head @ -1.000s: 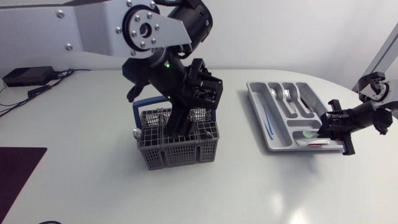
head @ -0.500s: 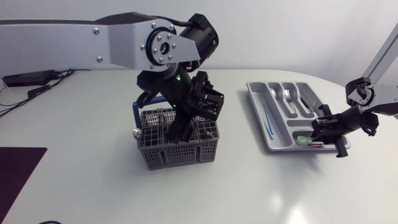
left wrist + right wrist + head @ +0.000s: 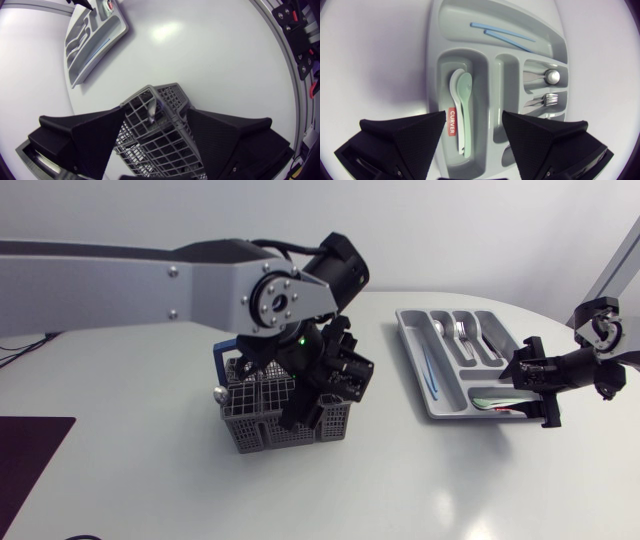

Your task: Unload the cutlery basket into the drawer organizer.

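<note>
The grey cutlery basket (image 3: 262, 428) stands at the table's middle. My left gripper (image 3: 312, 406) is above its right half, fingers open. In the left wrist view the basket (image 3: 165, 145) sits between the open fingers of that gripper (image 3: 154, 113), with one metal utensil handle (image 3: 152, 111) upright in a cell. The grey drawer organizer (image 3: 412, 340) lies to the right. My right gripper (image 3: 526, 381) hovers open at its near end, holding nothing. Ahead of this gripper (image 3: 473, 118) a pale green spoon (image 3: 465, 92) lies in a compartment of the organizer (image 3: 433, 60).
Two blue sticks (image 3: 505, 34), a metal spoon (image 3: 551, 76) and a fork (image 3: 549, 99) lie in other compartments. A metal piece (image 3: 218, 392) sticks out at the basket's left side. A dark mat (image 3: 28, 460) covers the front left corner; a black box (image 3: 42, 302) sits at the back left.
My right gripper has opened and let the green spoon go into the organizer. My left gripper has moved down towards the basket.
</note>
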`<act>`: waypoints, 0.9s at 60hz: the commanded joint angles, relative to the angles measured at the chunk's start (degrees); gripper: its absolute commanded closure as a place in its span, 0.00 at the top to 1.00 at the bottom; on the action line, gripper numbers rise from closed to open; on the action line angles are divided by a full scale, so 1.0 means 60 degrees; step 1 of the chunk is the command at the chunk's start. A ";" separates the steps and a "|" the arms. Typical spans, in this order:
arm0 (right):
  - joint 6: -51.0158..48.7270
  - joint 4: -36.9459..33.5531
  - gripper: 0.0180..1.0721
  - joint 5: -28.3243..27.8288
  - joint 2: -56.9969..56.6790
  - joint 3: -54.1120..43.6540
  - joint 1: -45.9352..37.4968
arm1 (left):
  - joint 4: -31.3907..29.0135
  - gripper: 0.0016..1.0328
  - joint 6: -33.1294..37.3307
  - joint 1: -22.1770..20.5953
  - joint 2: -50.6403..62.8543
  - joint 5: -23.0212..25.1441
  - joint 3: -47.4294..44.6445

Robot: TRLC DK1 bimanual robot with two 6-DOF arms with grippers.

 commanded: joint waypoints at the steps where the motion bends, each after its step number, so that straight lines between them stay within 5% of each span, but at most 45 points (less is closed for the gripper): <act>1: 0.0122 0.0078 0.91 -0.0299 -0.0543 -0.0663 -0.0216 | 0.0578 0.80 0.0119 -0.0149 -0.0631 -0.0074 -0.0992; 10: 0.0122 0.0078 0.91 -0.0841 -0.1480 -0.1410 -0.0465 | 0.1823 0.71 0.0134 -0.0252 -0.0865 -0.0528 -0.1973; 38: 0.0108 -0.0142 0.91 -0.1866 -0.3223 -0.3168 -0.0933 | 0.3170 0.57 0.0046 -0.0603 -0.1114 -0.1055 -0.2559; 54: 0.0079 -0.0157 0.91 -0.2159 -0.3736 -0.3783 -0.1109 | 0.4035 0.27 0.0163 -0.0647 -0.1158 -0.1319 -0.3013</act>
